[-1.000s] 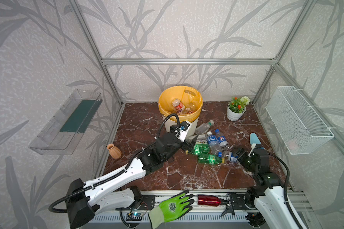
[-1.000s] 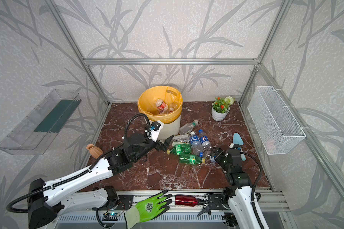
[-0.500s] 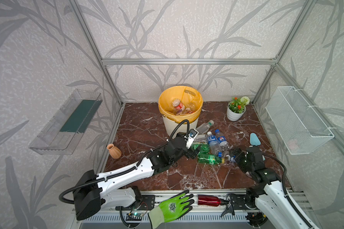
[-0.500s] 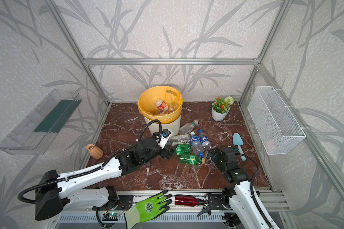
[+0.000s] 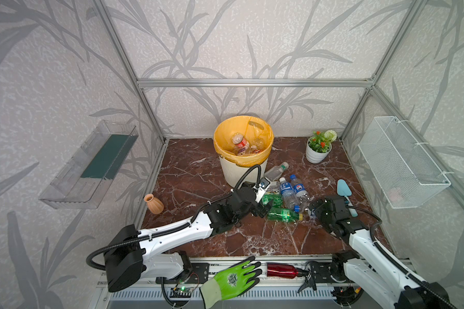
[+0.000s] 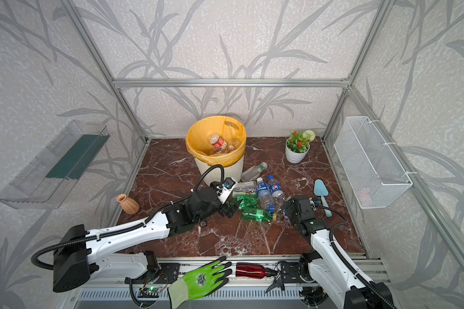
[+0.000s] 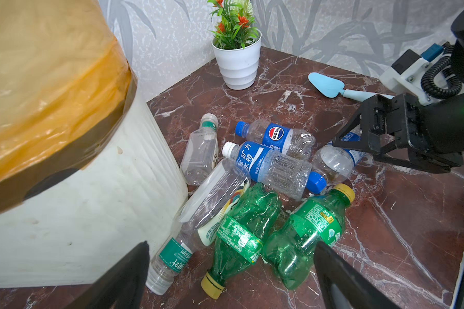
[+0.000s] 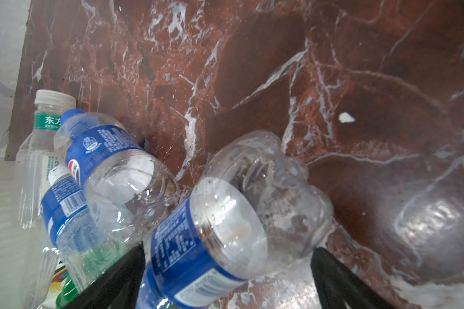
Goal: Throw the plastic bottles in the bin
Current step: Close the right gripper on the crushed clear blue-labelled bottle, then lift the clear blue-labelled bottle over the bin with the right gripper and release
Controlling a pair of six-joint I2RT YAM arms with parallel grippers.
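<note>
Left gripper [image 7: 231,243] is hovering spread; right gripper [image 8: 228,247] is straddling a bottle [image 8: 225,211], unclenched. I'm counting several in the bin [image 5: 232,171], seven lying at its five o'clock.

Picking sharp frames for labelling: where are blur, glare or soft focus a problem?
Left wrist view: bottles crisp, near bin soft. Right wrist view: soft throughout, table smeared in places, highlights on the nearest bottle. Both top views: sharp, evenly lit, slight sheen on the table's front edge.
</note>
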